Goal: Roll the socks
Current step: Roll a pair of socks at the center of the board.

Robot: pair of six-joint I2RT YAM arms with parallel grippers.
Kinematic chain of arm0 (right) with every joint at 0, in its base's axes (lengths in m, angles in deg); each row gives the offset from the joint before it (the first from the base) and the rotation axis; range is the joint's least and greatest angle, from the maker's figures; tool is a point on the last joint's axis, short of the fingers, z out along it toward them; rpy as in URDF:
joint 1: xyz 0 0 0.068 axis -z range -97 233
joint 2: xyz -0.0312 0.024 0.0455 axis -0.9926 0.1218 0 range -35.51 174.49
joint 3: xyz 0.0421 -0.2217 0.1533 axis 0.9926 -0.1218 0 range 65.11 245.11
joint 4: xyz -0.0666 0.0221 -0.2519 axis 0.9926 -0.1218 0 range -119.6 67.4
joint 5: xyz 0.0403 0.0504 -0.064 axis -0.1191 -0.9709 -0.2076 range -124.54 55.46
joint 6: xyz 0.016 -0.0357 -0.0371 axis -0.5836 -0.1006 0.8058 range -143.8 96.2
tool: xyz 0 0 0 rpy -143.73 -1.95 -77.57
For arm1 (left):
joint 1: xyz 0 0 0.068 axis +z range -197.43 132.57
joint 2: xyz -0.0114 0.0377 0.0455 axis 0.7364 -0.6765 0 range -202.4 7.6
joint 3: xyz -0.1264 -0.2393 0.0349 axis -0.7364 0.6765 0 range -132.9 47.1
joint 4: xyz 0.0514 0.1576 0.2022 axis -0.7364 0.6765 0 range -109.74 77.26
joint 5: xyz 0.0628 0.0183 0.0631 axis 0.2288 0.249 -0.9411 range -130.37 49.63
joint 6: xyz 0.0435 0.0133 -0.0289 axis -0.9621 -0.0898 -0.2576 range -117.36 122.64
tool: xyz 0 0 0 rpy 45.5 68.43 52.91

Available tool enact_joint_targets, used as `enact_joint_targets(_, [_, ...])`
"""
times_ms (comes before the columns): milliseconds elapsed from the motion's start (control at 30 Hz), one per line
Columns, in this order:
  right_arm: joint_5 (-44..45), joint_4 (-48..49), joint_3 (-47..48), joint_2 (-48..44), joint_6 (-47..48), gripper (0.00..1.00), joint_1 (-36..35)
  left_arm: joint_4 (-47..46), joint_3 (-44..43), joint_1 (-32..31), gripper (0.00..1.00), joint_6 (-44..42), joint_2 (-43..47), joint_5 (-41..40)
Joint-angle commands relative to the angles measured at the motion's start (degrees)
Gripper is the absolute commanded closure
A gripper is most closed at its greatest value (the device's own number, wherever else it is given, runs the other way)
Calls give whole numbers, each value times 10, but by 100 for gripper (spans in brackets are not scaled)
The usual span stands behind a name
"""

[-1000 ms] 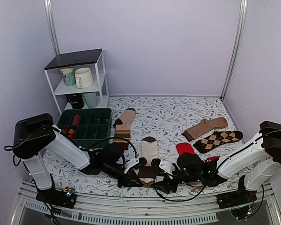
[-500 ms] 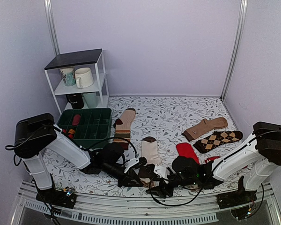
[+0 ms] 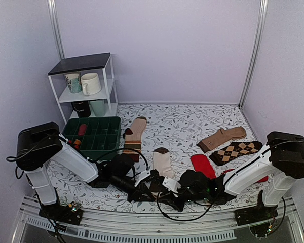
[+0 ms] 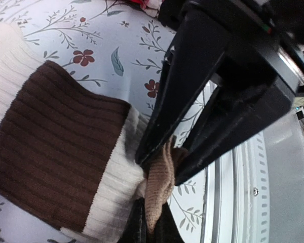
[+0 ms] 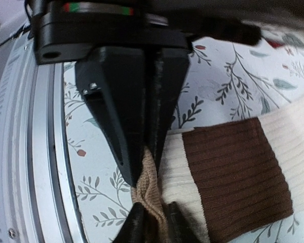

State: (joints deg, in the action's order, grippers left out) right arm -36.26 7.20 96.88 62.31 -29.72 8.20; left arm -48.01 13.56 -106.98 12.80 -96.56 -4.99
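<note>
Right tool (image 5: 153,223), now leftward, and left tool (image 4: 151,230), both pinched on sock (image 4: 55,152) cuff.

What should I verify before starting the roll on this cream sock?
1. Left gripper shut on the sock's tan cuff: ok.
2. Right gripper pinching the same cuff: ok.
3. Brown band lying flat, unrolled: ok.
4. Red sock apart from the cream sock: ok.
5. Room between the cuff and the metal rail: not ok, it looks tight.
6. A second matching sock underneath: cannot tell.
</note>
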Motion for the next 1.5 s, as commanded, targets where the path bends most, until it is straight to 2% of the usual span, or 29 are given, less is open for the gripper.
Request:
enact_joint_targets(0, [42, -35, 9, 7, -25, 94, -3, 42, 8, 2, 100, 1, -18, -30])
enact_joint_targets(67, [35, -53, 7, 3, -37, 100, -3, 31, 12, 2, 96, -1, -8, -40])
enact_joint_targets(167, [11, -63, -4, -2, -59, 100, 4, 22, 18, 3, 80, -11, 20, -69])
enact_joint_targets(367, [-94, -66, -32, -15, -126, 100, 71, -4, 46, 2, 68, -64, 111, -144])
enact_joint_targets(400, [-144, -69, -37, -15, -143, 100, 96, -20, 64, 2, 63, -92, 150, -163])
enact_joint_targets(467, [-183, -74, -34, -9, -159, 100, 115, -43, 83, 0, 60, -116, 179, -165])
enact_joint_targets(633, [-265, -129, -9, 31, -187, 100, 146, -105, 113, -18, 57, -189, 203, -166])
enact_joint_targets(967, [-336, -221, 42, 77, -223, 100, 177, -47, 54, -43, 57, -279, 146, -128])
enact_joint_targets(1233, [-351, -244, 48, 91, -240, 100, 196, -27, 25, -61, 57, -291, 97, -118])
enact_joint_targets(1467, [-361, -251, 49, 100, -244, 100, 202, -47, 17, -66, 58, -283, 59, -144])
